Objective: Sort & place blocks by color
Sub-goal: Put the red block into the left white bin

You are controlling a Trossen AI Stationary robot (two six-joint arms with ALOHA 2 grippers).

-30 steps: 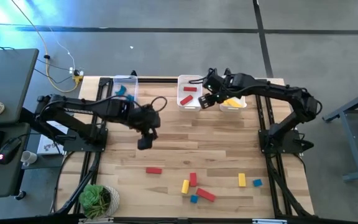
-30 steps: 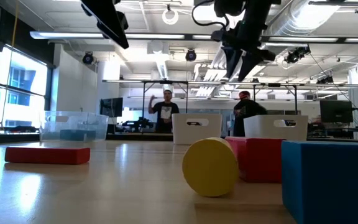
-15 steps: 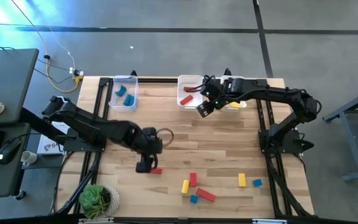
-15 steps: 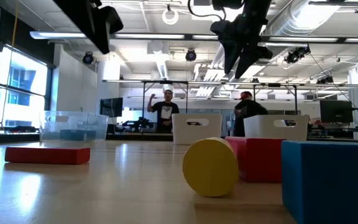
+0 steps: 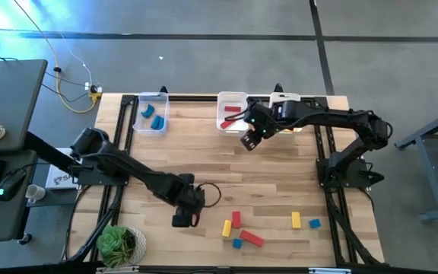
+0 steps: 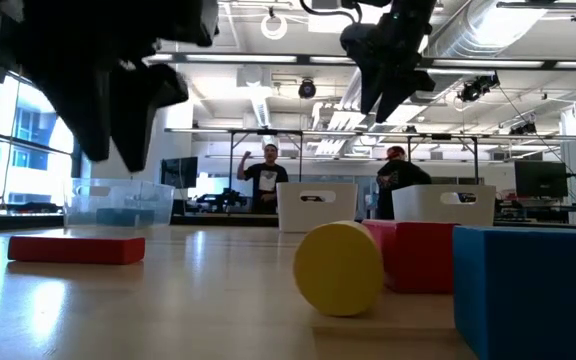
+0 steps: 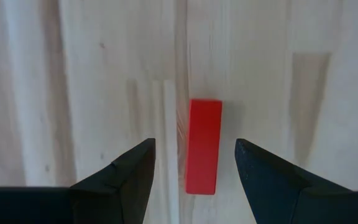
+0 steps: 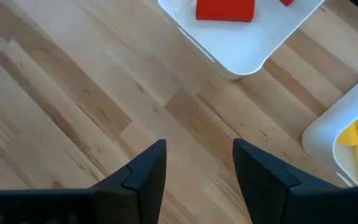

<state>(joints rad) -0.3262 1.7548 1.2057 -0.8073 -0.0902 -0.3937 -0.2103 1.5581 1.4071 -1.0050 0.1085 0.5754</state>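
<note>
In the left wrist view a red bar (image 7: 204,146) lies flat on the wood between the two fingers of my open left gripper (image 7: 194,143), which run along its length with a gap on each side. The low view shows that gripper (image 6: 116,150) hanging above the bar (image 6: 76,249) without touching it. In the high view it (image 5: 182,219) covers the bar. My right gripper (image 5: 248,141) is open and empty over bare wood beside the red bin (image 5: 232,113). Loose blocks lie near the table's near edge: red (image 5: 236,220), yellow (image 5: 226,227), blue (image 5: 237,243), red (image 5: 252,238), yellow (image 5: 296,220), blue (image 5: 315,224).
Three bins stand along the far edge: one with blue blocks (image 5: 152,114), the red bin (image 8: 247,43) with red blocks, and one with yellow blocks (image 8: 353,134) partly under my right arm. A potted plant (image 5: 120,243) sits at the near left corner. People stand in the room behind.
My left gripper has travelled from the table's middle toward the near edge and come down over the red bar, which has not moved. My right gripper has drifted a little away from the bins toward the near edge, still open.
</note>
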